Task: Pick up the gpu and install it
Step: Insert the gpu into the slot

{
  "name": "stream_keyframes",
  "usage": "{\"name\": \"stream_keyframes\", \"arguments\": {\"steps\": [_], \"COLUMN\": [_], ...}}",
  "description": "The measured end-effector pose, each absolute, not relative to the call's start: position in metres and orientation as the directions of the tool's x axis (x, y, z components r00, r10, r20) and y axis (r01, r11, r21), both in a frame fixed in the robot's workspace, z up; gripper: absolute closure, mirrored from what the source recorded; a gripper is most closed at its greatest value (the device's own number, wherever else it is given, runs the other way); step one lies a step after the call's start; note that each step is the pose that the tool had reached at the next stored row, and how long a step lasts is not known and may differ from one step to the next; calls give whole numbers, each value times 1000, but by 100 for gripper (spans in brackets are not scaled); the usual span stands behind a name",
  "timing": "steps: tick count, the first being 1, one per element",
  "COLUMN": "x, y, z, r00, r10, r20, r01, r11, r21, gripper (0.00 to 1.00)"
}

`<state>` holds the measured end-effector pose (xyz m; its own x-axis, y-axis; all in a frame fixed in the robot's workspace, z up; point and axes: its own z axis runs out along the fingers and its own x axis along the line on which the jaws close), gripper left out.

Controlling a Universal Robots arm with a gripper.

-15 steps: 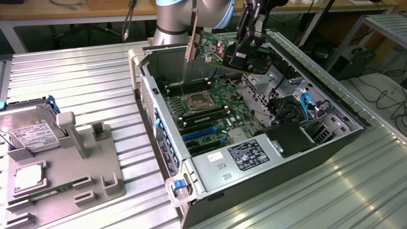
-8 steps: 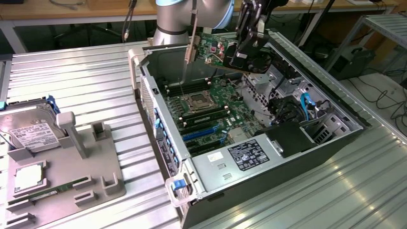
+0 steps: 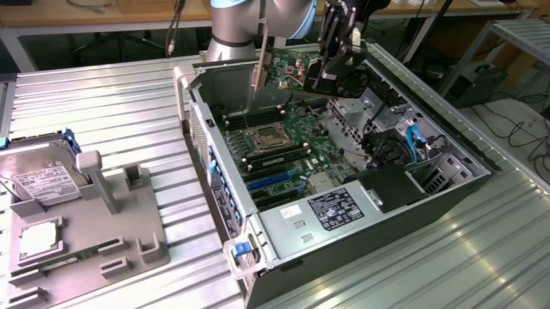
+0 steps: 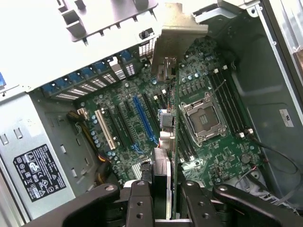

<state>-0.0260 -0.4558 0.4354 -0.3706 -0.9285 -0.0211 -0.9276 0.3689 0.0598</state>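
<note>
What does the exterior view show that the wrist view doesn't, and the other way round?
Exterior view: the robot arm, a hard drive on a grey tray. Wrist view: a cream slot on the motherboard. Both: the gpu gripped by the end effector, the CPU socket, the power supply label.

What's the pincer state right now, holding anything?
pincer: closed on the gpu, holding it above the open computer case.
</note>
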Motion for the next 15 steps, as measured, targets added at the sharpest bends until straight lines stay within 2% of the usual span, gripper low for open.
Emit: {"name": "stream_keyframes", "arguments": {"steps": [15], "x": [-26], "y": [-456], "z": [435], "r00": [-165], "r10": [-986], "r20": [-21], "r01": [-985], "r11": [163], "r21": [60], "gripper": [72]}}
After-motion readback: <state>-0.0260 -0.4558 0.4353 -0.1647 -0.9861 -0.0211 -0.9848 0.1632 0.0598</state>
